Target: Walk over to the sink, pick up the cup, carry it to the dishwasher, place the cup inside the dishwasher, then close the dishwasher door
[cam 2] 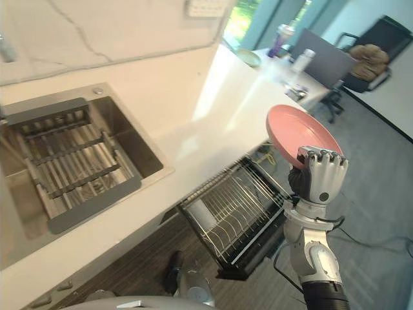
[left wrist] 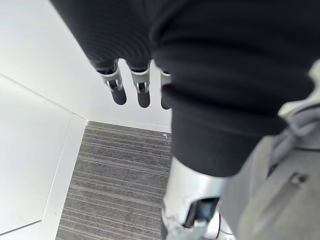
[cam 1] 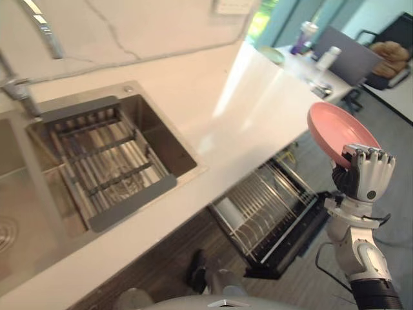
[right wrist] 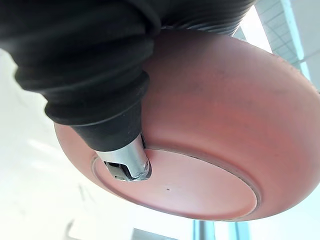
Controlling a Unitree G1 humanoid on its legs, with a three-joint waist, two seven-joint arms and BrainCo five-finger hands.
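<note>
— Down and to the left of my right hand sits the open dishwasher rack, pulled out from under the desk. That's the way the load has to go.
— What's the load? The task says cup.
— No cup that I can see. It's a pink dish, round and shallow, with a foot ring on its underside. My right hand is clenched on its lower rim, fingers over the edge, thumb against the base.
— How does it lie?
— Tilted nearly on edge, up in the air, hollow facing away from the desk. It's well clear of the rack and out beyond the desk's front. The sink is further left.
— Left hand?
— My left hand hangs low over the floor, fingers relaxed, grasping nothing. The right is far nearer the rack, so I'd judge it a one-armed lowering, dish edge-on to the wires.
</note>
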